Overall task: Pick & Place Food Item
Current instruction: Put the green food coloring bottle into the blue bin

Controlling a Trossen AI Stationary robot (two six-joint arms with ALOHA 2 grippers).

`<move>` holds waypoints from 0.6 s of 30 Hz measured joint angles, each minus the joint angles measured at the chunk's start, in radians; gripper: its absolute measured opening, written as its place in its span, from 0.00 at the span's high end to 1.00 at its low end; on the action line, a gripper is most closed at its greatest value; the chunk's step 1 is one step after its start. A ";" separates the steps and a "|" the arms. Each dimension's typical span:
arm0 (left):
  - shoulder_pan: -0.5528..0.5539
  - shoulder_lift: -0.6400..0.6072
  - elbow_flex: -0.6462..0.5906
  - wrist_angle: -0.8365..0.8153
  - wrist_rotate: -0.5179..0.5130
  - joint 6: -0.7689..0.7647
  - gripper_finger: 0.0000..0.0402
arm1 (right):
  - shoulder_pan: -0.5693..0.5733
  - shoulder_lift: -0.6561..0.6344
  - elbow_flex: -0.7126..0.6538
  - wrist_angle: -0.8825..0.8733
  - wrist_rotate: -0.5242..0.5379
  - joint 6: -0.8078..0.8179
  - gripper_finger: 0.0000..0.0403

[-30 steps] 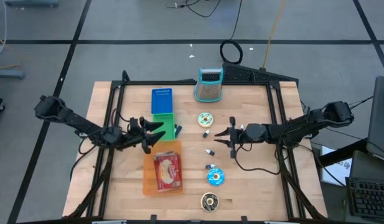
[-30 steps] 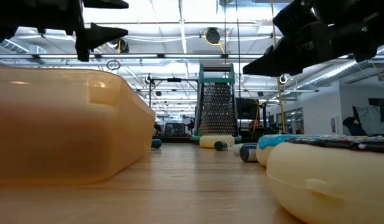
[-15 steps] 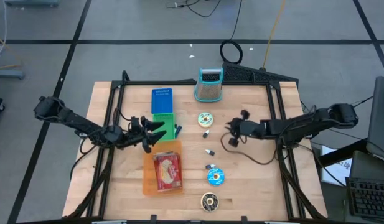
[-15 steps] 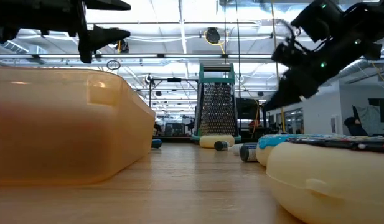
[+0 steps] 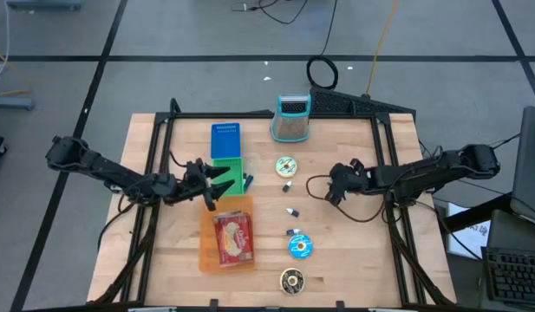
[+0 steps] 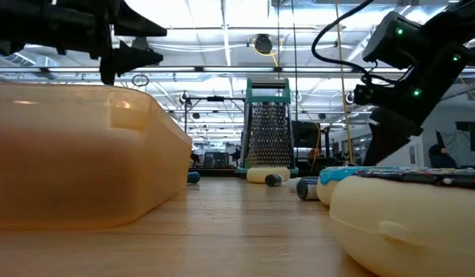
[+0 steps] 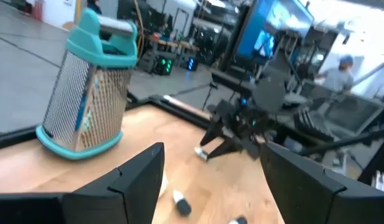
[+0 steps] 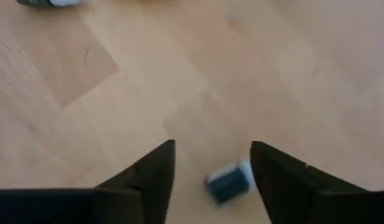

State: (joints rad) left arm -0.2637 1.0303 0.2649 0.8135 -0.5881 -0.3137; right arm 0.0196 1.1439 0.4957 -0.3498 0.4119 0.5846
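In the high view a red packet [image 5: 234, 237], which I take for the food item, already lies inside the orange tray [image 5: 208, 249] at lower centre-left of the desk [image 5: 362, 260]. So the placing looks done, or nearly so, if that packet is the item meant. Neither arm carries anything.

The left gripper [image 5: 217, 181] hangs just above the tray's upper edge, next to the green block [image 5: 228, 170]. Its jaws stand well apart with nothing between them, as the left wrist view shows, looking past them toward the grater [image 7: 89, 87].

The right gripper [image 5: 334, 185] sits right of centre over bare wood. Its jaws are apart too, and in the right wrist view a small dark capsule [image 8: 229, 182] lies on the desk between them, not gripped. Whether it is touched I cannot tell.

What is left, I judge, depends on whether the loose bits count. Several small capsules [image 5: 291, 211] and three round discs [image 5: 285, 165] are scattered down the middle of the frame, outside the tray.

As for writing, the packet has a pale printed patch and the blue box [image 5: 225, 141] at upper centre bears pale lines, but nothing can be read. The discs show patterns, no legible words.
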 joint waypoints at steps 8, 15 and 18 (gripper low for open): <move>0.008 0.000 0.000 -0.089 0.074 0.014 0.33 | -0.045 -0.023 0.021 -0.151 -0.103 0.222 0.42; 0.008 0.000 0.000 -0.165 0.072 0.033 0.33 | -0.094 0.010 0.021 -0.126 -0.098 0.240 0.45; 0.008 0.000 0.000 -0.176 0.068 0.033 0.33 | -0.104 0.052 0.021 -0.083 -0.100 0.238 0.45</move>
State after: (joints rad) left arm -0.2554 1.0306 0.2646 0.6373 -0.5205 -0.2806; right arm -0.0842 1.1955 0.5163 -0.4327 0.3124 0.8228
